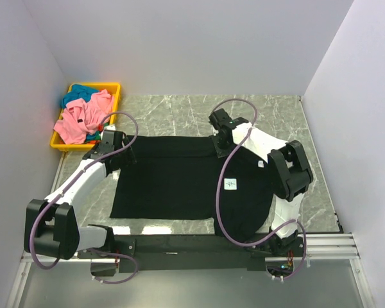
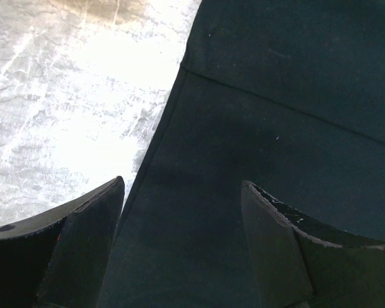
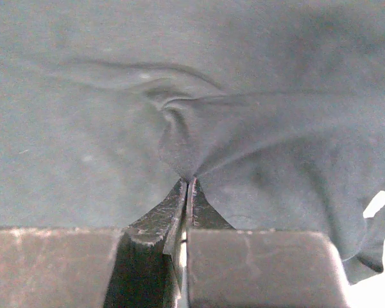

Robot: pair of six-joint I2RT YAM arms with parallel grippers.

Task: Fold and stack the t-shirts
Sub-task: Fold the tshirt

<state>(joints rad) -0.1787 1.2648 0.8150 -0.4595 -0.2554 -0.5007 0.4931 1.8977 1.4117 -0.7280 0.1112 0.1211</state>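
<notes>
Across the middle of the grey marble tabletop (image 1: 179, 112) lies the large plain black fabric t-shirt (image 1: 173, 186), spread mostly flat. The left hand (image 2: 183, 185) hangs wide open over the shirt's far left edge, holding nothing. The right hand (image 3: 187, 183) is pinched tight on a puckered fold of black cloth near the far edge. A crumpled pink t-shirt (image 1: 77, 123) and a teal t-shirt (image 1: 81, 92) are heaped in the yellow plastic tray (image 1: 115, 86) at far left.
</notes>
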